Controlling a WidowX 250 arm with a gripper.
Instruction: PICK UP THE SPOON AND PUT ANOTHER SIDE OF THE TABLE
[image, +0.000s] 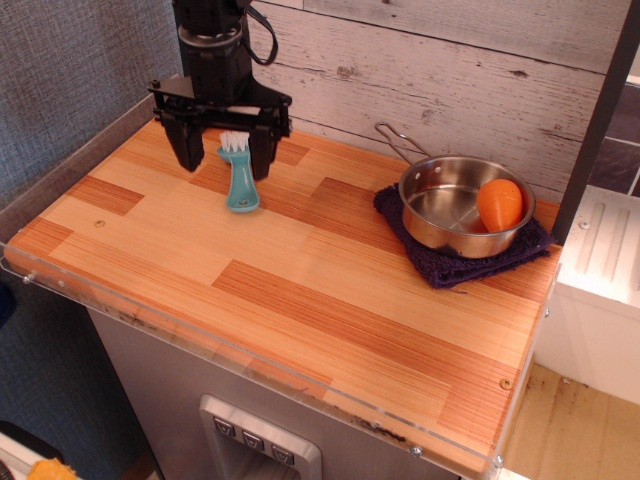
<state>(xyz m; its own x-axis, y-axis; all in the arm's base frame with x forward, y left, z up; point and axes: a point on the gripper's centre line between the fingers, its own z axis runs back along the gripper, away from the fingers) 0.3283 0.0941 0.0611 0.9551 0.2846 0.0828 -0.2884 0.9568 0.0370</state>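
Brush (238, 176) lies on the table (300, 290), bristle end up between the gripper's (224, 160) spread fingers (187, 152) and handle reaching out below them toward the front, while the pan (455, 205) sits well to their right.

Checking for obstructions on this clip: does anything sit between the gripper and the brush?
Nothing visible does. The open gripper hangs over the bristle end of the brush, which lies on bare table. The pan and cloth are well off to the side.
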